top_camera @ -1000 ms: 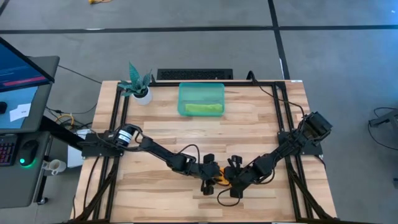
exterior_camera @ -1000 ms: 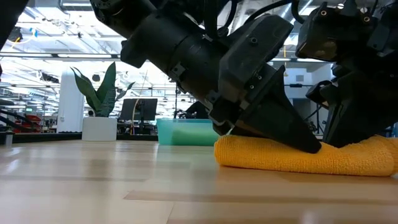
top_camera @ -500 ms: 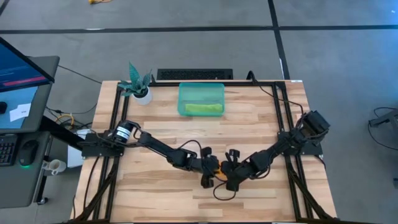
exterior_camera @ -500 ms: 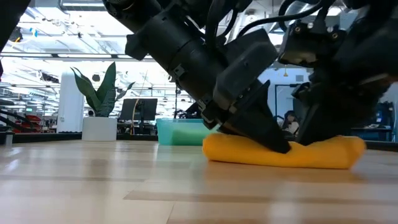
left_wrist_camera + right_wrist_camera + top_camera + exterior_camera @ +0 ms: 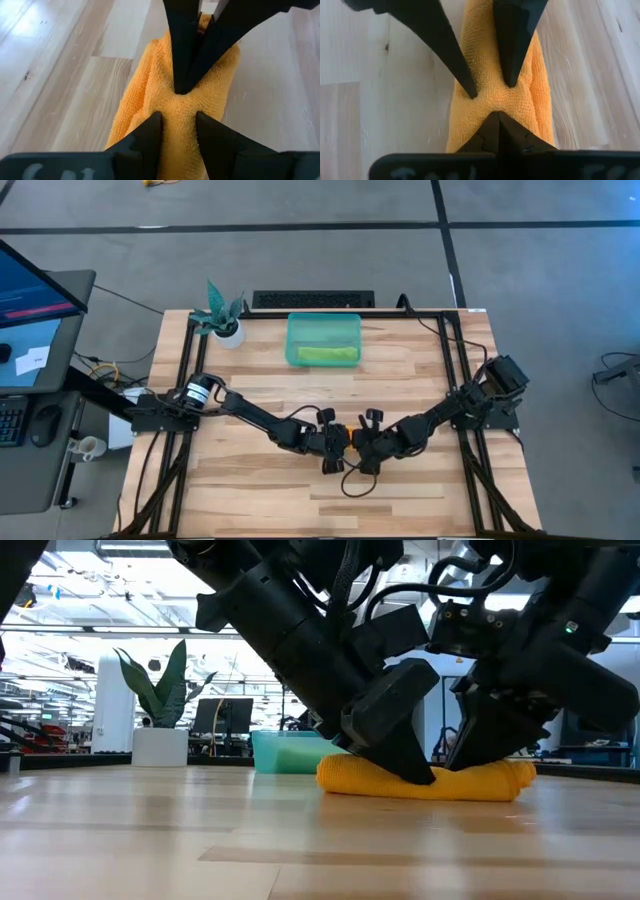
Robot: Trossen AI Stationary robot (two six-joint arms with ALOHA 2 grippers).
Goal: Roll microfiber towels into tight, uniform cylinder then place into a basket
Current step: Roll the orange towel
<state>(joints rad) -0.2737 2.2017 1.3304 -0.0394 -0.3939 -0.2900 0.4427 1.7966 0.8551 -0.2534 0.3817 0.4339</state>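
Two grippers met on the orange towel [image 5: 348, 448] mid-table: the left gripper [image 5: 178, 125] straddled it, fingers apart and pressing the cloth, while the right gripper [image 5: 497, 120] was pinched closed on it. The roll could slacken if either let go early. The basket [image 5: 323, 340] (green towel [image 5: 325, 355] inside) sat well apart.
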